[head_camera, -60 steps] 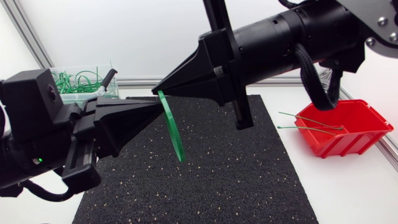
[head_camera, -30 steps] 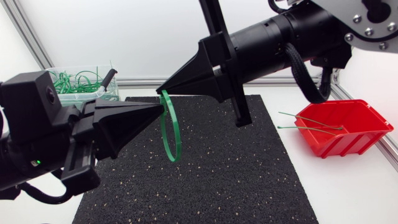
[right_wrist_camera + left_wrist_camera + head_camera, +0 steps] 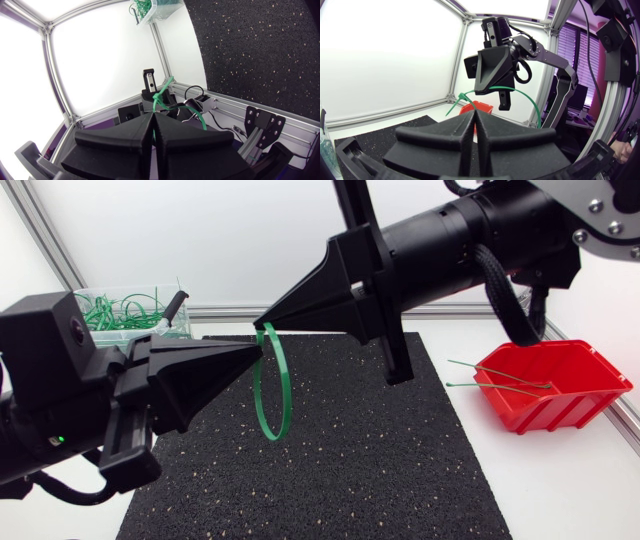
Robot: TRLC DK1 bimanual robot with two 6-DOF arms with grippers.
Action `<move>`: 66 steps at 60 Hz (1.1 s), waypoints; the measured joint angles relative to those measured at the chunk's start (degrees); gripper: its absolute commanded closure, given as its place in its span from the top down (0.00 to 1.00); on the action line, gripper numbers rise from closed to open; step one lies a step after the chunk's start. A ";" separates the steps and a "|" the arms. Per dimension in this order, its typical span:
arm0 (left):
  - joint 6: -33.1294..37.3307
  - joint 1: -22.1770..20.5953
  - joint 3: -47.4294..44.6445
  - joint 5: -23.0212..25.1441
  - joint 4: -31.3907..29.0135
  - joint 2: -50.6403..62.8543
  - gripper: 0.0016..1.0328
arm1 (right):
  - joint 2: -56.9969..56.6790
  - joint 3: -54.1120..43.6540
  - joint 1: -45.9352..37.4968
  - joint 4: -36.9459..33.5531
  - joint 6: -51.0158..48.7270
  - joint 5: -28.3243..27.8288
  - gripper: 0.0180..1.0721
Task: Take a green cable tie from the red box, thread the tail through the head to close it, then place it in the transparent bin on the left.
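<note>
Seems to be the threading step, close to its end. Both arms up over the black mat [image 3: 340, 470], tips nearly meeting above its far left part. Left gripper [image 3: 260, 350] pressed shut on the green cable tie [image 3: 271, 436]. Right gripper [image 3: 258, 323] just above it, also clamped on the same tie, near the top of the loop. Tie hanging below the two tips as a round loop, clear of the mat, so probably with the tail already in the head.

Next, as a judgement only: pull the tail a little further to lock it, then let go with the right gripper and carry the loop with the left arm to the transparent bin [image 3: 160, 330] at the table's far left corner. Calls for a steady grip on the thin strap and a release well inside the bin walls, among the green ties lying there. Red box [image 3: 560, 412] near the table's right edge, with a few more ties [image 3: 500, 373] in it, not needed for this move.

Hard to make out: the head of the tie and the exact crossing of tail and head, hidden at the finger tips in the head view. Ratchet engaged or not: cannot tell from either wrist view, only closed wedges there and a piece of the tie coming out. Part of the bin covered by the left arm.
</note>
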 measured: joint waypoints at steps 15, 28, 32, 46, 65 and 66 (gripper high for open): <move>0.35 0.00 -0.02 -0.07 -0.22 0.04 0.03 | 0.74 0.02 0.55 0.04 -0.48 0.22 0.13; 0.83 0.00 -0.26 -0.31 -0.15 0.66 0.03 | 1.14 0.02 0.55 -0.07 -1.53 0.22 0.17; 1.14 0.00 -0.26 -0.28 -0.02 0.77 0.03 | 1.11 0.02 0.55 -0.37 -1.73 0.22 0.19; 1.25 0.07 -0.26 -0.26 0.24 1.29 0.03 | 1.01 0.00 0.52 -1.81 -2.45 -0.13 0.34; 1.46 0.11 -0.26 -0.26 1.09 2.14 0.03 | -0.68 -0.26 0.52 -3.96 -4.81 -0.48 0.41; 1.46 0.11 -0.26 -0.26 1.09 2.30 0.03 | -0.98 -0.26 0.52 -4.20 -5.05 -0.52 0.41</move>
